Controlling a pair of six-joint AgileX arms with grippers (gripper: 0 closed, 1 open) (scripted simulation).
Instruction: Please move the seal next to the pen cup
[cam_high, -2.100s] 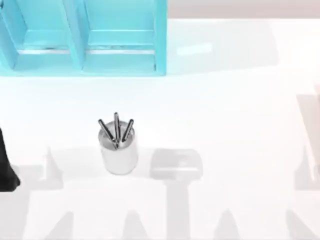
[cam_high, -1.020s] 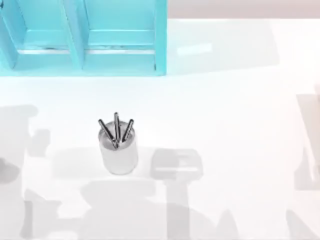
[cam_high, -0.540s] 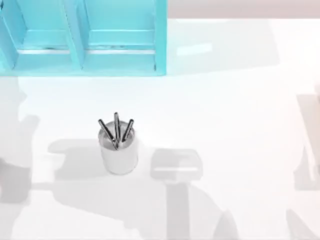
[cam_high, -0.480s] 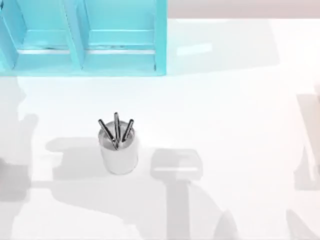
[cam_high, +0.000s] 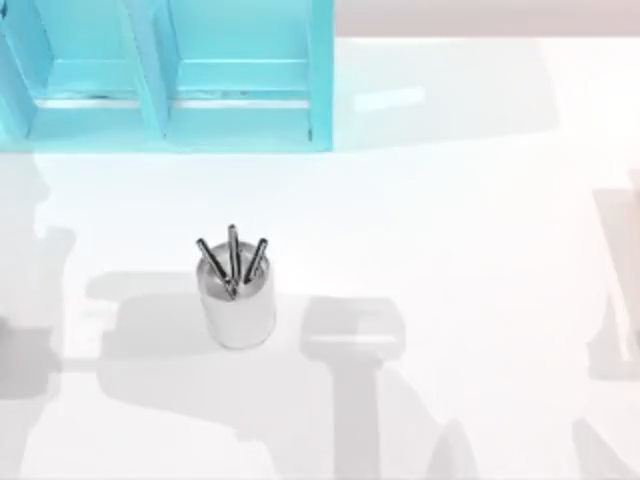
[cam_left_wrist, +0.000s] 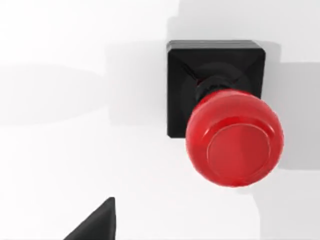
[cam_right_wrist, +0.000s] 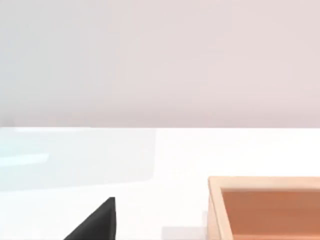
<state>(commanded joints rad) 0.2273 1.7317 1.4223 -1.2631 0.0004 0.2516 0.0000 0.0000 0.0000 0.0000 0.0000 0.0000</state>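
Directly beneath the left gripper (cam_left_wrist: 95, 222), of which 1 dark fingertip is seen and whose opening cannot be told, the seal (cam_left_wrist: 225, 115) stands upright, knob uppermost. Farther off, the pen cup (cam_high: 238, 305) stands mid-table; the left arm is judged nearer.

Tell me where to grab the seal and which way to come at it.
Grip the seal by its round red knob, coming straight down. It stands upright on its black square base, knob topmost with a narrower neck beneath, so fingers closing round the knob, or just under it, should hold.
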